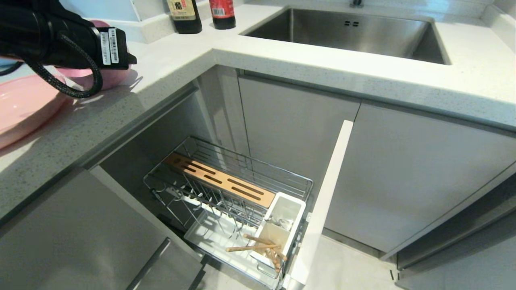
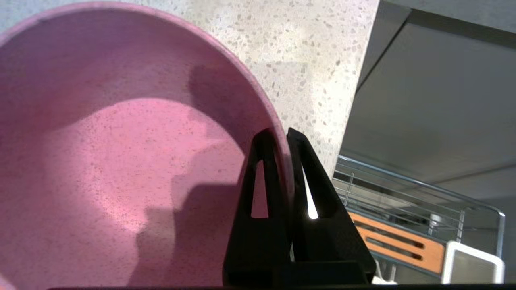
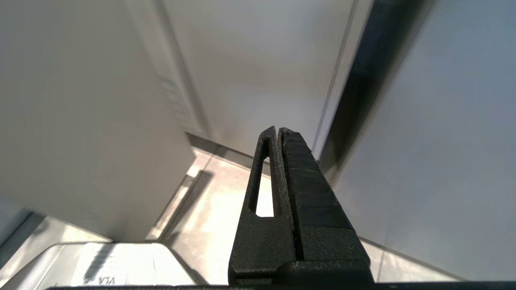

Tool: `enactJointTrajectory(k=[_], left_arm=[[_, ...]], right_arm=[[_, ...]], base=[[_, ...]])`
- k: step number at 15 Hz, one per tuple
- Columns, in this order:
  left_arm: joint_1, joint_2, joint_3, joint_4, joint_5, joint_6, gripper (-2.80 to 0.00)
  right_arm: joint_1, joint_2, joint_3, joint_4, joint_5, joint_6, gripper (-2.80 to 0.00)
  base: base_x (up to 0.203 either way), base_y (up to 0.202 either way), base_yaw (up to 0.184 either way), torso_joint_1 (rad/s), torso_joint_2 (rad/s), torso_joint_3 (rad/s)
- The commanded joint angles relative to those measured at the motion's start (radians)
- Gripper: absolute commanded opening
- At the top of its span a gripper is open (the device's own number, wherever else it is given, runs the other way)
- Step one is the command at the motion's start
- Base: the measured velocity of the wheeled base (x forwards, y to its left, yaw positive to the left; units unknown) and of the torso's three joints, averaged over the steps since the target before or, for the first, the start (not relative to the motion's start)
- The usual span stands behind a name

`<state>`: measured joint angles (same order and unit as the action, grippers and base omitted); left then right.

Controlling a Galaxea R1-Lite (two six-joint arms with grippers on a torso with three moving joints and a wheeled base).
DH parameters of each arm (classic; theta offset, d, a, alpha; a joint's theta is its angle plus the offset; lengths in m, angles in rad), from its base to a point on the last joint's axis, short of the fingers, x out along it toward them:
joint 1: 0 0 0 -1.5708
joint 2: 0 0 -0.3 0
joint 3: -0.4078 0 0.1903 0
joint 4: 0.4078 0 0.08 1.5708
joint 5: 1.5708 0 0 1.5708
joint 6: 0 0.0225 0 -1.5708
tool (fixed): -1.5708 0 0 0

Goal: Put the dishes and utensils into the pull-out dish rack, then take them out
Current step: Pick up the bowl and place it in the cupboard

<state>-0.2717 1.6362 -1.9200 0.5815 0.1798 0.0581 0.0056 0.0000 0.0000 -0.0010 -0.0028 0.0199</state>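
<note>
Your left end effector (image 2: 282, 139) is clamped on the rim of the small round matte pink bowl (image 2: 121, 161) on the speckled bench (image 2: 306, 52). Lift straight up before swinging toward the chrome wire pull-out dish rack (image 1: 225, 201).

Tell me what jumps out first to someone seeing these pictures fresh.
The left gripper is clamped on the rim of the pink bowl on the speckled countertop, beside the pink plate. Below, the pull-out dish rack stands open with chopsticks leaning in its white utensil cup.
</note>
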Motion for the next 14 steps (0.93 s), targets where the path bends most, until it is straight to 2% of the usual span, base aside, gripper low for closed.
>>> enactJointTrajectory(k=[1,5,8,10,12,14], left_arm=[[-0.001,-0.012,0.004,0.008,-0.005,-0.001,-2.80],[-0.004,-0.064,-0.001,-0.007,-0.049,0.003,-2.80],[-0.071,-0.122,-0.001,-0.111,-0.057,0.007,-2.80],[-0.140,-0.144,0.001,-0.126,-0.046,-0.006,-2.80],[-0.262,-0.153,0.011,-0.127,0.005,-0.087,-2.80],[-0.423,-0.152,0.041,-0.137,0.104,-0.236,-2.80]], right_arm=[[0.000,0.000,0.002,0.000,0.001,0.000,-2.80],[0.000,0.000,0.002,0.000,0.000,0.000,-2.80],[0.000,0.000,0.002,0.000,0.000,0.000,-2.80],[0.000,0.000,0.002,-0.001,0.000,0.000,-2.80],[0.000,0.000,0.001,0.000,0.000,0.000,-2.80],[0.000,0.000,0.002,-0.001,0.000,0.000,-2.80]], base=[[0.000,0.000,0.000,0.000,0.00,0.000],[0.000,0.000,0.000,0.000,0.00,0.000],[0.000,0.000,0.000,0.000,0.00,0.000],[0.000,0.000,0.000,0.000,0.00,0.000],[0.000,0.000,0.000,0.000,0.00,0.000],[0.000,0.000,0.000,0.000,0.00,0.000]])
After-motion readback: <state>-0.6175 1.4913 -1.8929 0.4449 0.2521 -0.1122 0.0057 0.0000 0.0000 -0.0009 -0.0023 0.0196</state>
